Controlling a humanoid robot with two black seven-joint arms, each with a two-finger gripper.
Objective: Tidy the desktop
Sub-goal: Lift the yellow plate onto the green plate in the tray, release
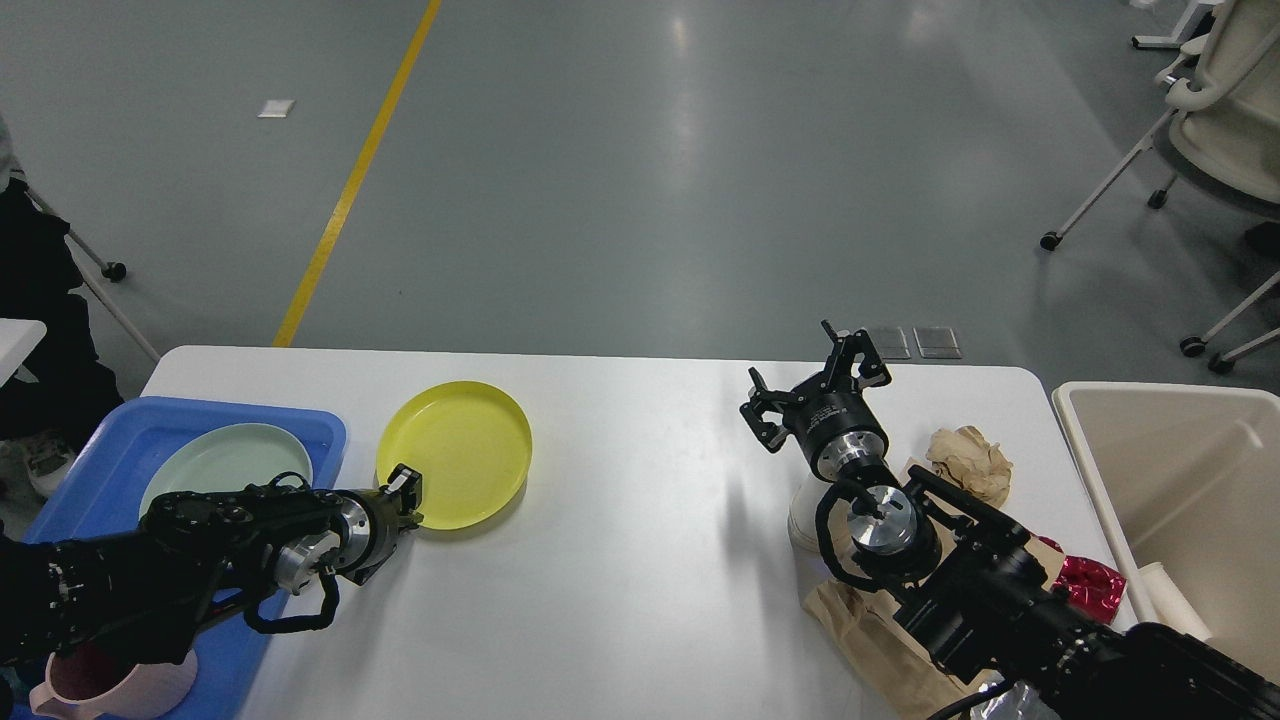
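The white desktop [640, 560] fills the lower half of the head view. A yellow plate [460, 450] lies on its left part, next to a blue tray [130, 440]. My left gripper [405, 492] is at the plate's near rim, its fingers closed on the rim. My right gripper [812, 385] is open and empty, held above the right part of the desktop. A crumpled brown paper ball [968, 460], a flat brown paper bag [875, 640] and a red foil wrapper [1092, 582] lie beside and under my right arm.
The blue tray holds a pale green plate [225, 460] and a pink mug [110, 685]. A white cup [803, 515] stands half hidden under my right wrist. A beige bin [1180, 470] stands past the right edge. Chairs stand on the floor at the far right.
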